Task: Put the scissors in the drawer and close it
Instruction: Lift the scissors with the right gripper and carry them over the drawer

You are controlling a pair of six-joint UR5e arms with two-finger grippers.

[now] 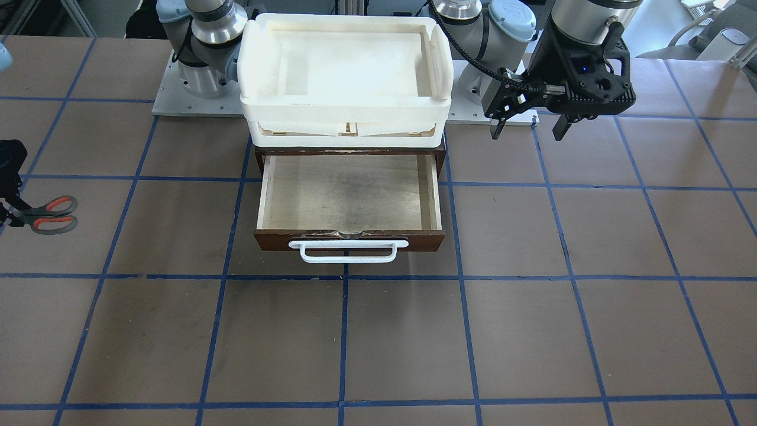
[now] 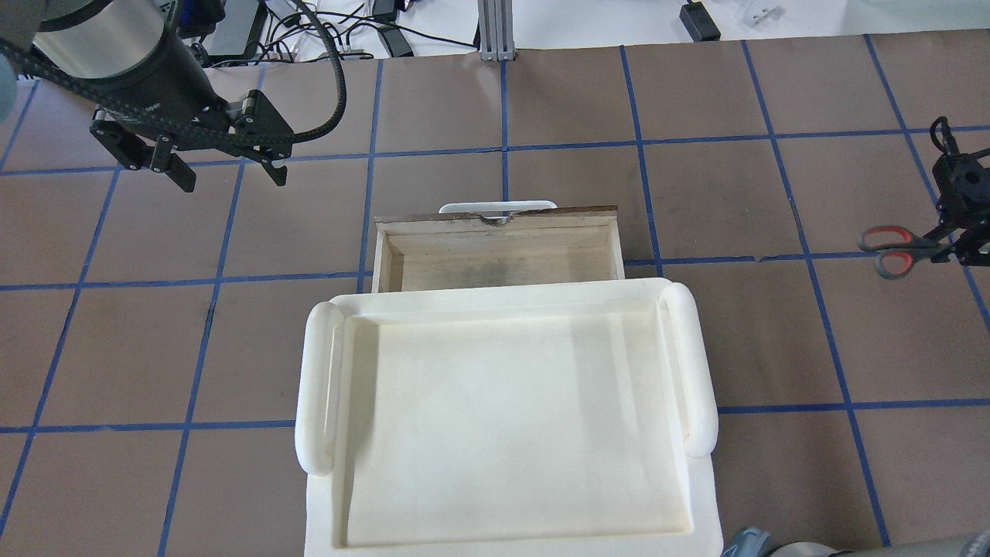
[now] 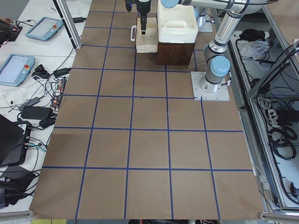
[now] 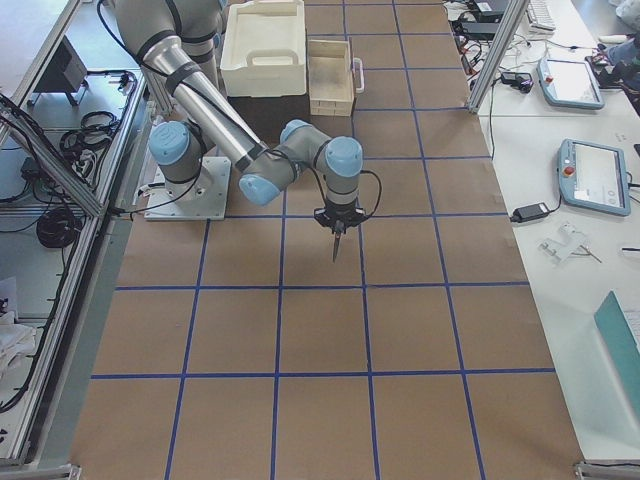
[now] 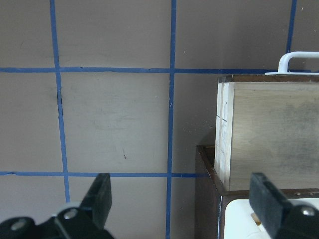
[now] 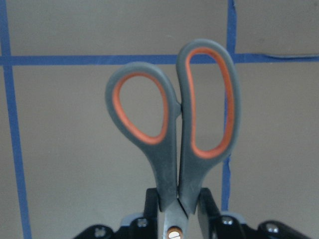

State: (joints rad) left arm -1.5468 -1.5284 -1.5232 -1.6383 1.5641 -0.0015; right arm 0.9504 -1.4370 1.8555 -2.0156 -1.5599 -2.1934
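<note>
The scissors, grey handles with orange-red inner loops, are held in my right gripper at the far left edge of the front-facing view, well away from the drawer. The right wrist view shows the fingers shut on the scissors just below the handles, over the table. The blades are hidden. The dark brown drawer is pulled open and empty, its white handle at the front. My left gripper is open and empty, hovering beside the drawer.
A white foam tray sits on top of the brown cabinet behind the open drawer. The brown table surface has a blue tape grid. The two arm bases stand behind the cabinet.
</note>
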